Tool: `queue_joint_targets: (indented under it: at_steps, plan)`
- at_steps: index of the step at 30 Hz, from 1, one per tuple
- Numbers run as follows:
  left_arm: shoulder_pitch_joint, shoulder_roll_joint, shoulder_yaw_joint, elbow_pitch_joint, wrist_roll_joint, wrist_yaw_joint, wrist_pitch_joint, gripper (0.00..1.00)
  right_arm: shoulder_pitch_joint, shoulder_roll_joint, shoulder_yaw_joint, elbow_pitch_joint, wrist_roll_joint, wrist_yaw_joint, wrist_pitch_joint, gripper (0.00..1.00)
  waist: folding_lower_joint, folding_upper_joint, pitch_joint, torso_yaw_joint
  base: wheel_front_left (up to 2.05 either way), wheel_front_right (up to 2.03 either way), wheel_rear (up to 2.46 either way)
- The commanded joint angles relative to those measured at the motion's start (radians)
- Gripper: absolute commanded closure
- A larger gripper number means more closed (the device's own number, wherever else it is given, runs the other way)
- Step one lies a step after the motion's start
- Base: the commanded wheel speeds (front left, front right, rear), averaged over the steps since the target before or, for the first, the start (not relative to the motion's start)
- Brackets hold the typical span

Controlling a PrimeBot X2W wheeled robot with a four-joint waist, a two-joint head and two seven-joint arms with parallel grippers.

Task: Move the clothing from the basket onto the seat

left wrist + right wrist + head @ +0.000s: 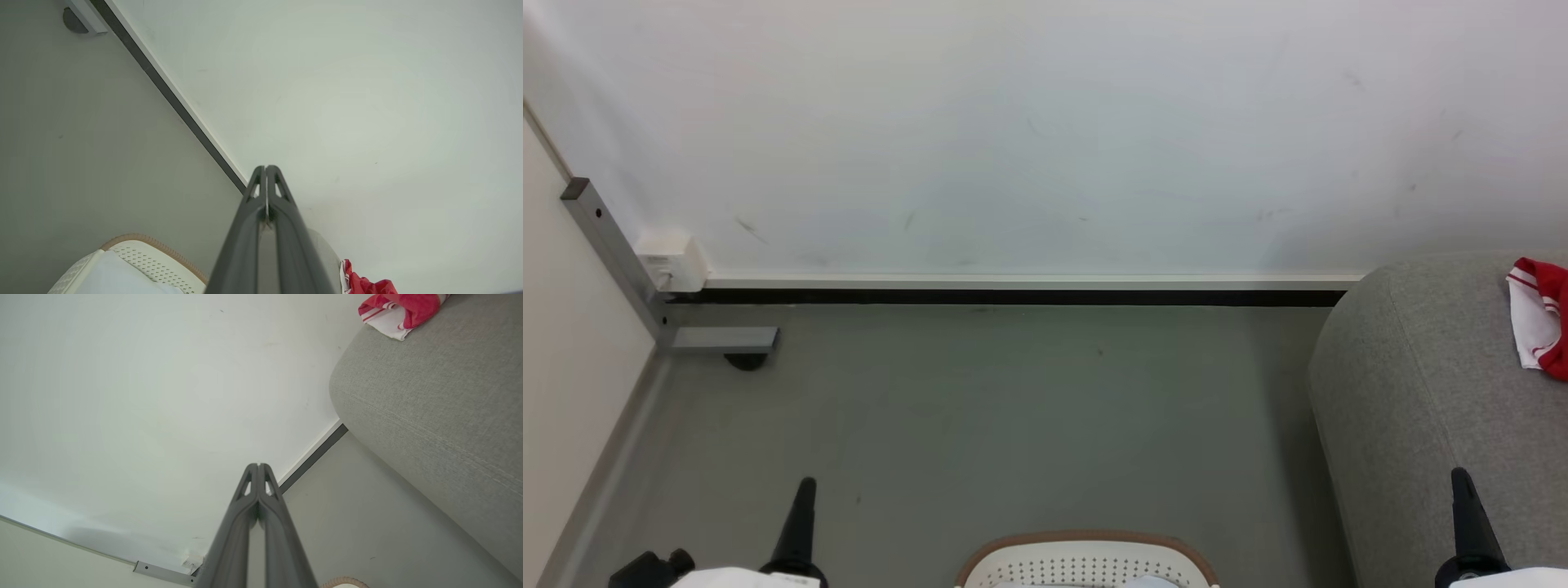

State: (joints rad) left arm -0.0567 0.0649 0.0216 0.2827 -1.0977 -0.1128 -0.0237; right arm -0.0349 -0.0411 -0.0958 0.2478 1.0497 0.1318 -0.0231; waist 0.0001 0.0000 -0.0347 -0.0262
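The red clothing (1543, 322) with white panels lies on top of the grey seat (1421, 392) at the right edge; it also shows as clothing (402, 310) on the seat (441, 408) and as a red clothing corner (367, 283). The cream basket (1086, 559) with its brown rim sits at the bottom centre, a pale cloth inside; the basket rim (155, 249) is at lower left in the left wrist view. My left gripper (805, 490) is shut and empty, left of the basket. My right gripper (1462, 482) is shut and empty, in front of the seat. Each wrist view shows its own fingers pressed together: left gripper (266, 168), right gripper (258, 465).
A white wall with a dark baseboard (1013, 296) runs across the back. A grey metal frame leg (645, 278) with a white box stands in the left corner beside a side panel. Grey floor (980, 408) lies between the basket and the wall.
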Motion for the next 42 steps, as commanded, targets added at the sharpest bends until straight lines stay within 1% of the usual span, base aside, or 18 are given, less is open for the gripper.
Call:
queue_joint_targets:
  at_steps: [1,22,42]
  plan:
    - [-0.021,0.001,0.007,-0.013,-0.031,-0.004,0.007,1.0,-0.019,-0.011,-0.003,-0.012,0.026,-0.001,0.005,1.0,-0.0001,0.0,0.001,0.0,0.0,0.0,0.0]
    - [-0.036,-0.005,0.043,-0.024,-0.225,-0.011,0.059,1.0,-0.045,-0.012,-0.01,-0.01,0.242,-0.001,0.059,1.0,-0.0001,0.0,0.013,0.009,0.0,0.0,0.0]
    - [-0.046,-0.01,0.071,-0.032,-0.379,-0.016,0.104,1.0,-0.065,-0.013,-0.016,-0.007,0.413,-0.002,0.102,1.0,-0.0001,0.0,0.025,0.017,0.0,0.0,0.0]
